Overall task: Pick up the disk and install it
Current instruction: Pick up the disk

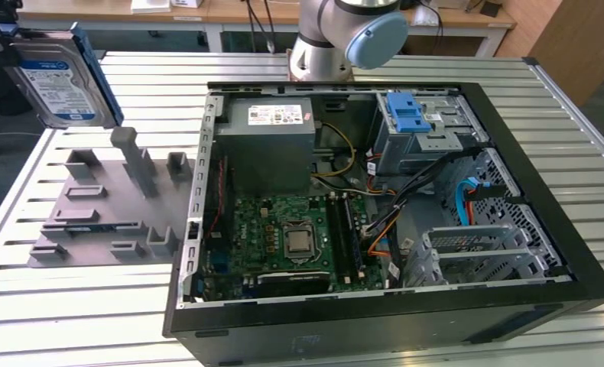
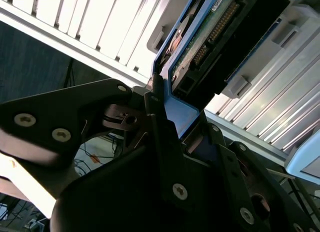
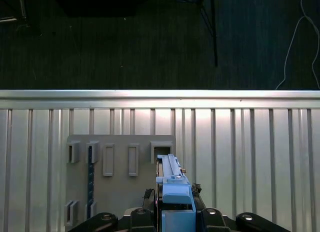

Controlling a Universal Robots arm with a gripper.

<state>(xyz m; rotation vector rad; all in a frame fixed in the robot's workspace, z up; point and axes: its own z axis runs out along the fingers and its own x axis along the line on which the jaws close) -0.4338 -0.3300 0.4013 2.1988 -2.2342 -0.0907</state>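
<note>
The disk [image 1: 63, 76] is held upright in the air at the upper left of the exterior view. Its label faces the camera and a blue rail runs along its edge. It is clear of the table [image 1: 98, 306] and well apart from the open case [image 1: 384, 325]. The second wrist view shows its circuit-board side, with the fingers [image 2: 159, 127] pinching it at one end, either side of the blue rail; no gap is seen at the grip. In the first wrist view the disk runs edge-on from the bottom centre, above the grey fixture [image 3: 120, 187] and not touching it. Judgement: the pick-up is done, the install is not begun, and the step in hand is the carry. The case lies on its side across the centre and right of the exterior view. It has a cage [image 1: 430, 134] under a blue latch [image 1: 409, 115] at its upper right and a second cage [image 1: 485, 252] at its lower right. Which of the two takes the disk cannot be told. Judgement on the move ahead: it calls for a long crossing to the case and a turn of the disk from upright to suit the bay. The rails must sit square to the guides, and the disk must clear the cables [image 1: 424, 191] bundled beside the cage.
</note>
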